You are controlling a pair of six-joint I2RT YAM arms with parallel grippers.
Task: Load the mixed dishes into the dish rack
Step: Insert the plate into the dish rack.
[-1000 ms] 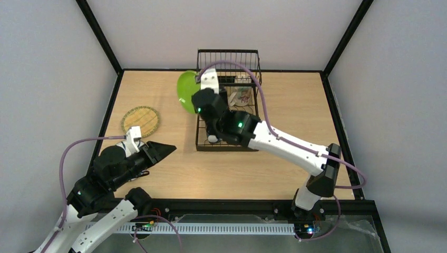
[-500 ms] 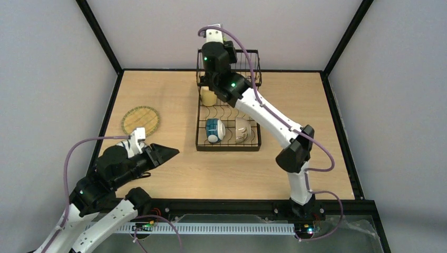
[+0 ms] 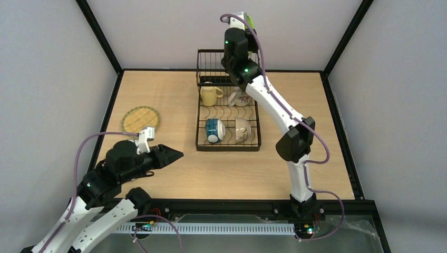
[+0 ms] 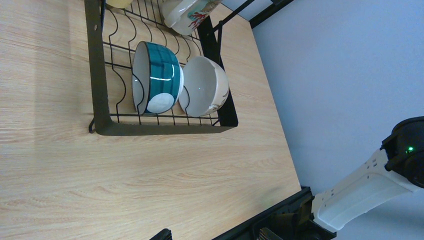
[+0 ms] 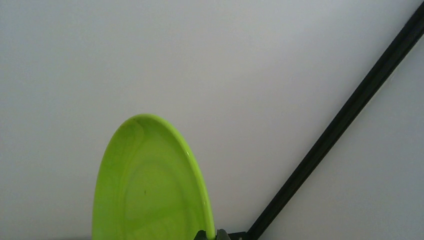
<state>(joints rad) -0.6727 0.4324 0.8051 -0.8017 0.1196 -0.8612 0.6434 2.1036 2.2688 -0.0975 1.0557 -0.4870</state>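
Right fingers (image 5: 201,235) pinching lime green plate (image 5: 150,185) rim, raised high by dish rack (image 3: 228,141) far end, left fingers (image 3: 171,154) spread, empty, over desk (image 3: 168,95)

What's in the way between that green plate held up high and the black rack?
Nothing visible does. The right gripper holds the lime green plate high over the far end of the dish rack, whose middle slots look bare.

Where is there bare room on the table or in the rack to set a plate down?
Bare wood: right of the dish rack up to the table's edge, and between it and the woven plate. Rack slots between the yellow mug and the blue bowl look free. Its near end is crowded.
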